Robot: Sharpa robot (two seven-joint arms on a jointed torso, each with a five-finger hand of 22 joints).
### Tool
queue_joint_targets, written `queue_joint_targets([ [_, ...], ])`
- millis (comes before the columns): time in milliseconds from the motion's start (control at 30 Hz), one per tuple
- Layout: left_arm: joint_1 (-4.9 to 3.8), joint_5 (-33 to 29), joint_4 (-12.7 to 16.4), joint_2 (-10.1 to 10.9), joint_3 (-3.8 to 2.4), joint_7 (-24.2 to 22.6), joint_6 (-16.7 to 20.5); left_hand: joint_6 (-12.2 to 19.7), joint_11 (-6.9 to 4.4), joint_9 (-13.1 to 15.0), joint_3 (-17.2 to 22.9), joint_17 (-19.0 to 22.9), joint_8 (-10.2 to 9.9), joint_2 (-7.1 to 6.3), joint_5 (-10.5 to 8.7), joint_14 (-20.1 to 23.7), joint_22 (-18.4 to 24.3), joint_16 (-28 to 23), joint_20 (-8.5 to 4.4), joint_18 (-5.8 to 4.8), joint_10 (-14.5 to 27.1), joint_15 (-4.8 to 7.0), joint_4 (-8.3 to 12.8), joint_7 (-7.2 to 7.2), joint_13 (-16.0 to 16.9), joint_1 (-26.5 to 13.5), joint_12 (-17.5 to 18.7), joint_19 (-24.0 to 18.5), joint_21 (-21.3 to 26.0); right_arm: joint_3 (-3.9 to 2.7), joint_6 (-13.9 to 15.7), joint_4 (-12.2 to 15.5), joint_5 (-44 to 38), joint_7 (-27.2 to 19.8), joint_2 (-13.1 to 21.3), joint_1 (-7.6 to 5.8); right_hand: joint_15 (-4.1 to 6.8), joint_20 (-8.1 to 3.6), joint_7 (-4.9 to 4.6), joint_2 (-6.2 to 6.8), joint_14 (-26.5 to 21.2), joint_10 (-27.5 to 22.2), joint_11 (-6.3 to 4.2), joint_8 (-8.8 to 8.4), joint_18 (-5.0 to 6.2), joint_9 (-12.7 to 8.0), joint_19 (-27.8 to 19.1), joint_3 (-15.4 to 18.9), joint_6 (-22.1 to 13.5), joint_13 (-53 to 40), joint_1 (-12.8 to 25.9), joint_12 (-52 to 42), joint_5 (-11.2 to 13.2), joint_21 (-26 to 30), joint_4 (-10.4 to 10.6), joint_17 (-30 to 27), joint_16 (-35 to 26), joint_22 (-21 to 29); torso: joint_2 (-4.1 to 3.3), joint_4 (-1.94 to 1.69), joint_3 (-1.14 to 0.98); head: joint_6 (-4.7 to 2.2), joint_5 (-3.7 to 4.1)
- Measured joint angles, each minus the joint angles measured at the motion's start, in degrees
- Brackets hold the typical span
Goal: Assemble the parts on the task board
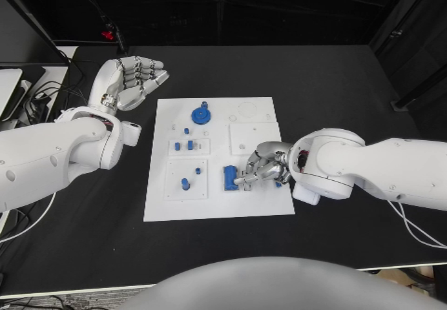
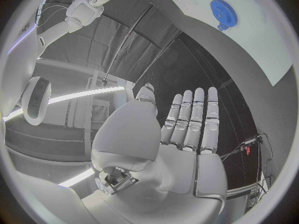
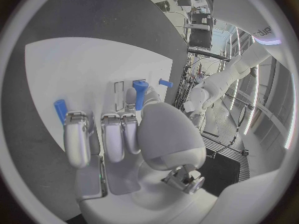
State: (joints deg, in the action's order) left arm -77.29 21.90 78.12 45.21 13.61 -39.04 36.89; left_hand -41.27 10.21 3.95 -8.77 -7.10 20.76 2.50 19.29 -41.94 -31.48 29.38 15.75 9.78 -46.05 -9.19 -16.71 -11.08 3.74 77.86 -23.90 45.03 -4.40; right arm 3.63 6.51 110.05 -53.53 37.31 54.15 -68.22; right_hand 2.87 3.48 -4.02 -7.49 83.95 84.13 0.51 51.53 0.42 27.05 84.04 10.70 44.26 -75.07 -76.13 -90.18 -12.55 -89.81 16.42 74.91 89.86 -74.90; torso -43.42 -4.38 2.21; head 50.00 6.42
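Observation:
The white task board (image 1: 214,200) lies in the middle of the black table. On it are a blue gear (image 1: 202,115), small blue pegs (image 1: 185,145) and a blue block (image 1: 229,177). My right hand (image 1: 263,169) rests curled on the board's right side, and its fingertips meet the block. In the right wrist view, my right hand (image 3: 134,139) appears to pinch the blue block (image 3: 140,92) between thumb and a finger, with another blue piece (image 3: 60,107) beside an outer fingertip. My left hand (image 1: 130,79) hovers off the board's far-left corner, fingers apart, holding nothing. The left wrist view shows my left hand (image 2: 187,129), the gear (image 2: 224,12) and the board (image 2: 261,45).
Cables and equipment (image 1: 28,90) crowd the table's left edge. A small red item (image 1: 110,33) sits at the far edge. Bare black tabletop (image 1: 326,84) stretches beyond and to the right of the board.

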Motion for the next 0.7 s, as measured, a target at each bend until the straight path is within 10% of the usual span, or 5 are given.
queue_joint_targets([
  [367, 0.03, 0.0, -0.4, -0.1, 0.00, 0.0, 0.0, 0.0, 0.00, 0.0, 0.0, 0.1, 0.0, 0.30, 0.31, 0.0, 0.1, 0.2, 0.00, 0.00, 0.0, 0.00, 0.0, 0.00, 0.0, 0.3, -0.3, 0.0, 0.0, -0.02, 8.1, 4.0, -0.3, -5.4, 7.1, -0.03, 0.01, 0.00, 0.00, 2.42, 0.0, 0.0, 0.00, -0.30, -0.01, 0.4, 0.0, 2.0, 0.0, 0.1, 1.3, 0.4, -1.1, 0.0, 0.2, 0.0, 0.0, 0.0, 0.12, 0.20, 0.08, 0.00, 0.38],
  [700, 0.09, 0.0, -0.3, 0.0, 0.00, 0.0, -0.1, 0.0, 0.00, 0.0, 0.0, 0.1, 0.0, 0.30, 0.30, 0.0, 0.1, 0.2, 0.00, 0.00, 0.0, 0.00, 0.0, 0.00, 0.0, 0.3, -0.3, 0.0, 0.0, 0.00, 4.8, 2.9, -0.3, -5.6, 3.4, 0.28, 0.01, 0.00, 0.00, 3.71, 0.0, 0.0, 0.00, -0.30, -0.01, 1.0, 0.0, 3.8, 0.0, 0.1, 3.6, 0.4, 4.7, 0.0, 0.2, 0.0, 0.0, 0.0, 0.12, 0.13, 0.01, 0.00, 0.21],
])
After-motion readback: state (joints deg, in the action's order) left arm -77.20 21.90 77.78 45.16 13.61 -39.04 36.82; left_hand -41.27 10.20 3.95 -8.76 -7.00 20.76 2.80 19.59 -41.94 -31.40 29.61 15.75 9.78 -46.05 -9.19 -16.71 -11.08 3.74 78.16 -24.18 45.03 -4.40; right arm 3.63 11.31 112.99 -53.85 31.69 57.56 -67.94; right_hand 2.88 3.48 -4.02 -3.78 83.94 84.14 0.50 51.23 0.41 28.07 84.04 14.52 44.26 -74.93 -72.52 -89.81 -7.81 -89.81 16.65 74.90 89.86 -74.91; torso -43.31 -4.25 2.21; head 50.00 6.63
